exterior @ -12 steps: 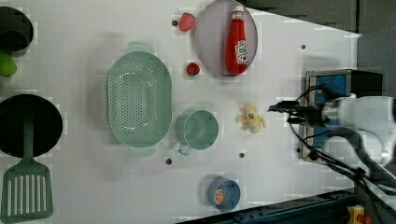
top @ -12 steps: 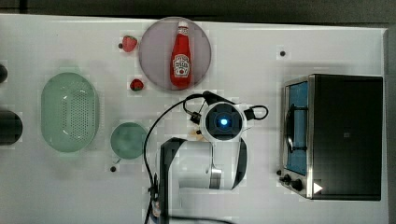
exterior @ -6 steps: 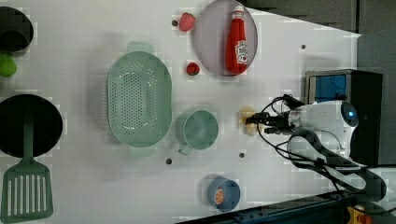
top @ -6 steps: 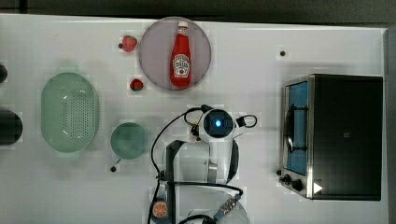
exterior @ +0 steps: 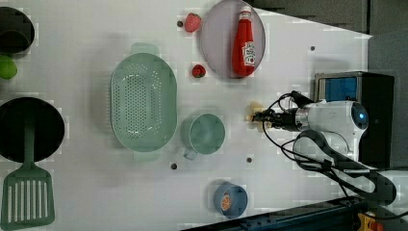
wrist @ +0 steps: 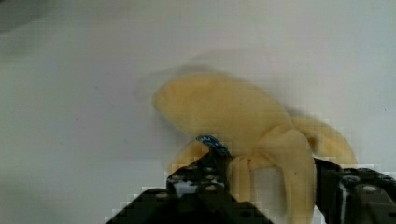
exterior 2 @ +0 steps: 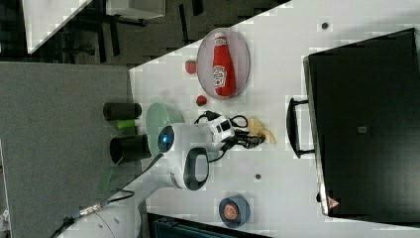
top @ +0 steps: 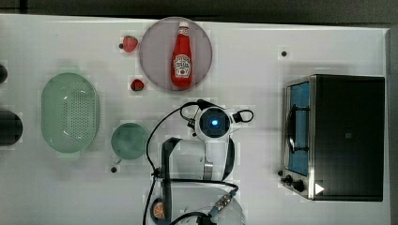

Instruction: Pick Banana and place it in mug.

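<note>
The banana (wrist: 243, 121) is pale yellow with soft curved lobes, lying flat on the white counter (exterior: 96, 192). The mug (exterior: 206, 134), round and pale green with a small handle, stands upright and empty, apart from the banana (exterior: 254, 111) on the left view's left.

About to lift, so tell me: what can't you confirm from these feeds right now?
- Top view: the banana lies under the arm's wrist.
- Wrist view: the claw straddles a banana lobe; contact cannot be told.
- Right view: the arm covers the mug.
- Top view: arm covers most of the blue bowl.
</note>
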Robot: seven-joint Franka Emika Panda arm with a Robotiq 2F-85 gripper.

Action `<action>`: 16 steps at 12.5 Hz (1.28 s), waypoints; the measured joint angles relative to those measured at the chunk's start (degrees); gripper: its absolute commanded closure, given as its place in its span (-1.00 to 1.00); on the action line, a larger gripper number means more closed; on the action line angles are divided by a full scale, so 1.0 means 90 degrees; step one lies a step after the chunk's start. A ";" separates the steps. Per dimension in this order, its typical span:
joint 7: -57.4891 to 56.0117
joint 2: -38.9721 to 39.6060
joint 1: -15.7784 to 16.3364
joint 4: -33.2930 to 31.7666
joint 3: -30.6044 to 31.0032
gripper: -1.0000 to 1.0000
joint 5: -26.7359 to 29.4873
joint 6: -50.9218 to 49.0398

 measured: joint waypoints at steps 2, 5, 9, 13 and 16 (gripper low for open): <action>-0.0033 0.0014 0.0059 0.0000 0.0041 0.37 0.0009 -0.0012; -0.0033 -0.0328 0.0144 -0.0149 -0.0035 0.37 0.0034 0.0012; -0.0081 -0.2001 -0.0011 0.0510 0.0078 0.37 -0.0080 -0.2680; -0.0062 -0.3768 -0.0043 0.1492 0.0172 0.37 -0.0144 -0.4618; 0.0726 -0.4240 -0.0159 0.2114 0.1005 0.37 0.0390 -0.5171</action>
